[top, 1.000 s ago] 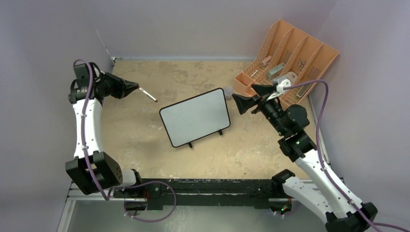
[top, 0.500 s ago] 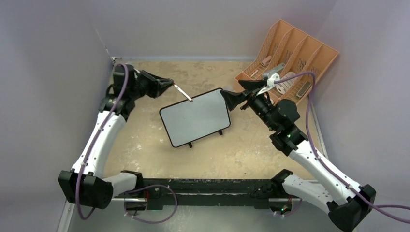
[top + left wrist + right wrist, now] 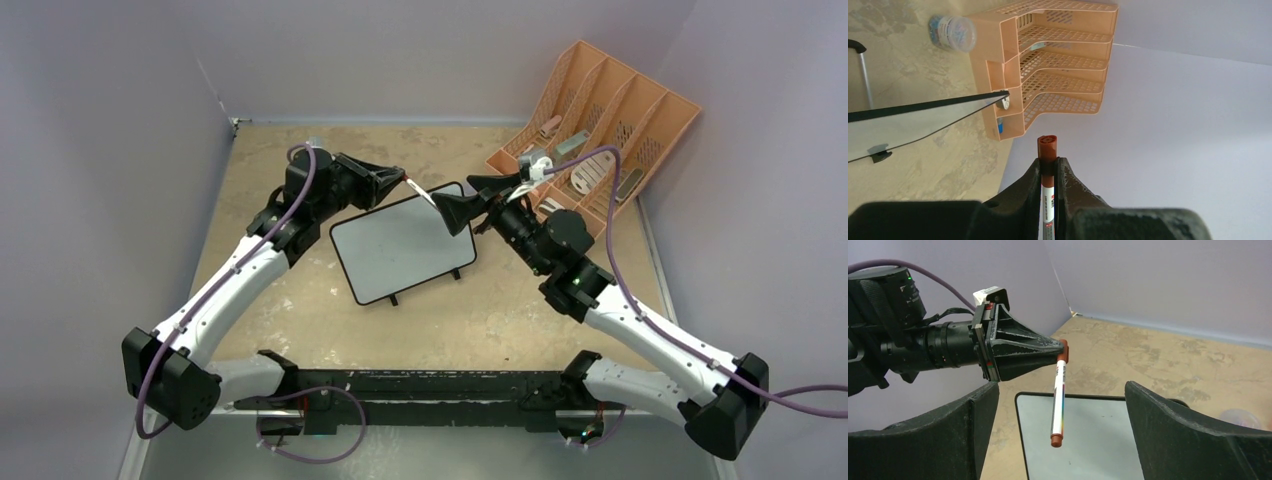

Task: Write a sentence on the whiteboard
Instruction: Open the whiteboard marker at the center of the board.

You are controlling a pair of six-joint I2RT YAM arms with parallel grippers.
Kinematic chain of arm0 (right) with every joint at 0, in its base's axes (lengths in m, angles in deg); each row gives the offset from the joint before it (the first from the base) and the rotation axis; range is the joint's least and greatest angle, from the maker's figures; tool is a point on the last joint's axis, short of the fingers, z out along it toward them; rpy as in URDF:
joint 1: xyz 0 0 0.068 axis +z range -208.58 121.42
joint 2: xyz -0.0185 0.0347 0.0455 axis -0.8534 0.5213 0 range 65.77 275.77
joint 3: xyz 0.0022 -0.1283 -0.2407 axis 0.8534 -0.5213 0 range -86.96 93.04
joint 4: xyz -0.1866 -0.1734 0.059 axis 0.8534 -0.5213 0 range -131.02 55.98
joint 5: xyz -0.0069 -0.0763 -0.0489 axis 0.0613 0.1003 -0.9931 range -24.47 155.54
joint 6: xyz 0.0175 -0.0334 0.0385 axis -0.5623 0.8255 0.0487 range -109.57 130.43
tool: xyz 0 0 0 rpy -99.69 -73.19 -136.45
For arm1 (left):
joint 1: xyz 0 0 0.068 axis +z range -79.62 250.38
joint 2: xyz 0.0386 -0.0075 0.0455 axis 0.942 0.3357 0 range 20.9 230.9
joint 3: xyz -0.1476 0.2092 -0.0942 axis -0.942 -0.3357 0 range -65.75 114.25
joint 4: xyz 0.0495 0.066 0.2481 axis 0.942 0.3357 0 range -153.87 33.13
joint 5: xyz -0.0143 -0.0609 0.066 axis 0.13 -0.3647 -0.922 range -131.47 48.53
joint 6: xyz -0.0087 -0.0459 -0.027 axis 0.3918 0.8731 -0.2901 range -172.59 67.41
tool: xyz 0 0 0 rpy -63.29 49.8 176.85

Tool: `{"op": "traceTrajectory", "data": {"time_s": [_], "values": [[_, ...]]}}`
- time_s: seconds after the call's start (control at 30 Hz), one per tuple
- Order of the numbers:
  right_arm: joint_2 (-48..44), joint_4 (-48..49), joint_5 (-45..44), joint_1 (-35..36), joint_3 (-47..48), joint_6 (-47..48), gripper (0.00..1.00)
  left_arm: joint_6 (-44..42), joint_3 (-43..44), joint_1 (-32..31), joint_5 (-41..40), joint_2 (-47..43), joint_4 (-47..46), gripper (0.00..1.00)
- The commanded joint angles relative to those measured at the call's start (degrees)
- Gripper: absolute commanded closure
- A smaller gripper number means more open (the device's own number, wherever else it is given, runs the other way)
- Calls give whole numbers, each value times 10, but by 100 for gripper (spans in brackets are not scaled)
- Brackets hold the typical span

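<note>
The whiteboard (image 3: 400, 248), blank with a thin black frame, stands tilted on its small feet mid-table. My left gripper (image 3: 402, 181) is over the board's far edge, shut on one end of a white marker (image 3: 418, 191) with brown-red ends. In the right wrist view the marker (image 3: 1058, 400) hangs down over the whiteboard (image 3: 1088, 445), right between the wide-apart fingers of my right gripper (image 3: 1060, 387), which touch nothing. The left wrist view shows the marker (image 3: 1048, 150) pinched between the black fingers, its brown end sticking out.
A peach slotted desk organizer (image 3: 600, 125) lies at the back right with small items in its slots. A small clear round container (image 3: 953, 32) sits beside the organizer (image 3: 1048, 65). Purple walls close in the table on three sides.
My left arm swung from the far left to the board's far edge, carrying the marker. My right gripper moved left from the organizer until its open fingers flank the marker.
</note>
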Motion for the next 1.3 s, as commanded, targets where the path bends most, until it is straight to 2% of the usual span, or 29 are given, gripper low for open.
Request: {"op": "traceTrajectory", "data": {"time_s": [0.0,0.37,0.6,1.27], "values": [[6,27,-39,10,23,-36,6,90,-4,-6,-25,1,-41,100],[68,14,-31,16,51,-89,37,104,-6,-19,-22,9,-60,100],[91,-8,-35,17,76,-94,52,104,-4,-20,-15,17,-65,100],[121,-86,-37,17,115,-94,66,89,4,-20,-12,19,-74,100]]}}
